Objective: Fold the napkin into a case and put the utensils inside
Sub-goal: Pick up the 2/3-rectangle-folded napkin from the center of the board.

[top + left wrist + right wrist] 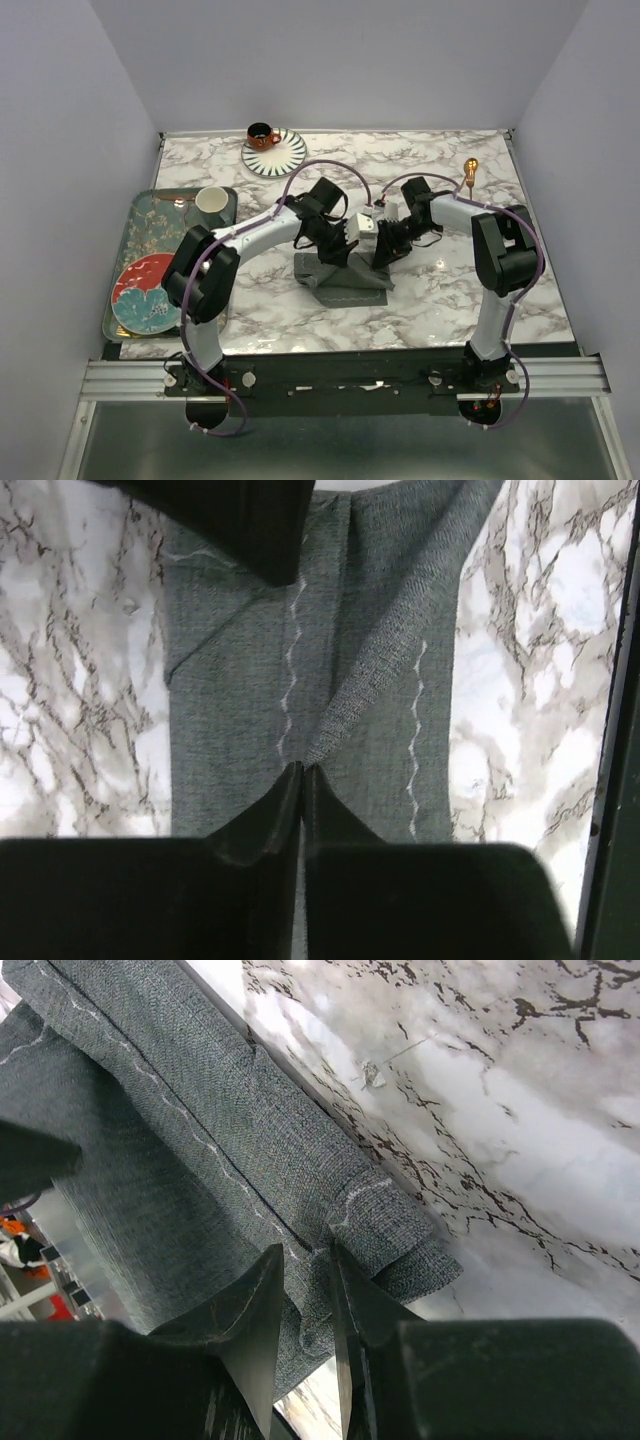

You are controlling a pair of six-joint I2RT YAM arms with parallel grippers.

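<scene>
A white marble table (430,300) with grey veins is standing between plain pale walls (330,60). The dark grey soft cloth napkin (345,283), partly folded with a flap lifted, is lying at the table's middle, its long axis running left to right. The left gripper (302,772) is pressing its fingers together on a fold. The right gripper (303,1260) is resting part open on the cloth near its end.

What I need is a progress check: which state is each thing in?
napkin: partly folded, flap lifted
left gripper: shut on napkin fold
right gripper: part open on napkin edge
utensil: lying loose, far right
orange cup: upright on saucer
</scene>
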